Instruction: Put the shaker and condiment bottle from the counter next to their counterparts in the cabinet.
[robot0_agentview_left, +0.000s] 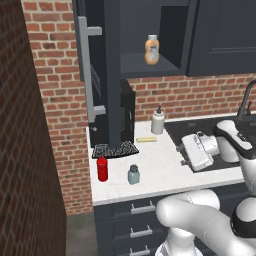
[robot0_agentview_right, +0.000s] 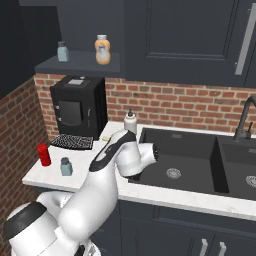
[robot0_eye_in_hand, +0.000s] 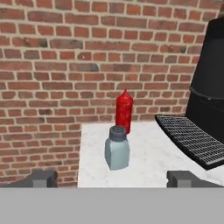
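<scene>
The end effector (robot0_eye_in_hand: 112, 178) has its two fingertips (robot0_eye_in_hand: 41, 178) spread wide and holds nothing. The shaker (robot0_eye_in_hand: 117, 148) stands upright on the counter (robot0_eye_in_hand: 148, 162) just ahead, between the fingertips' lines and apart from them. The condiment bottle (robot0_eye_in_hand: 124, 111) stands upright behind it, near the counter's far edge by the brick wall (robot0_eye_in_hand: 65, 65). In the open cabinet (robot0_agentview_right: 80, 65), an orange bottle (robot0_agentview_right: 102, 49) and a small pale shaker (robot0_agentview_right: 62, 51) stand on the shelf.

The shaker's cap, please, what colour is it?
Dark grey, on the shaker; clearest in the hand view.
</scene>
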